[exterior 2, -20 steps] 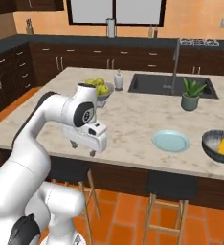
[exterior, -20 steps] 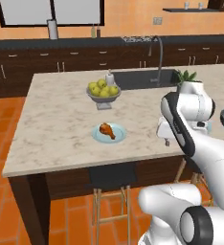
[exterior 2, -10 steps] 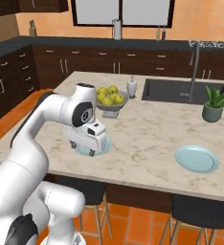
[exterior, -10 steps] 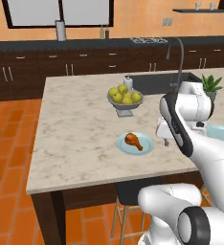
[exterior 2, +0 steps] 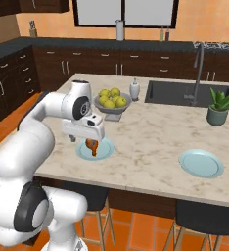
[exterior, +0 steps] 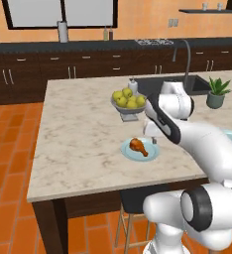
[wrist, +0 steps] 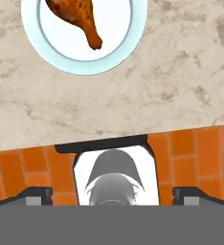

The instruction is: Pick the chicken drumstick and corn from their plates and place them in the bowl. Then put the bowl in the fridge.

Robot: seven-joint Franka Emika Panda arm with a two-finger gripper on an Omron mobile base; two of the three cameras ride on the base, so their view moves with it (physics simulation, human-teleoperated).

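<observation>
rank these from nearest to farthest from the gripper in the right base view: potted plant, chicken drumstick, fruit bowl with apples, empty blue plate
1. Chicken drumstick, on its plate right under the open gripper.
2. Fruit bowl with apples, just behind the gripper toward the sink.
3. Empty blue plate, off to the right near the counter's front edge.
4. Potted plant, far right beside the sink.

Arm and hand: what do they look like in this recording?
A thick, glossy white arm of rounded segments with dark grey joint rings and caps. It ends in a boxy white hand carrying two small dark fingertips. No cables are visible.
</observation>
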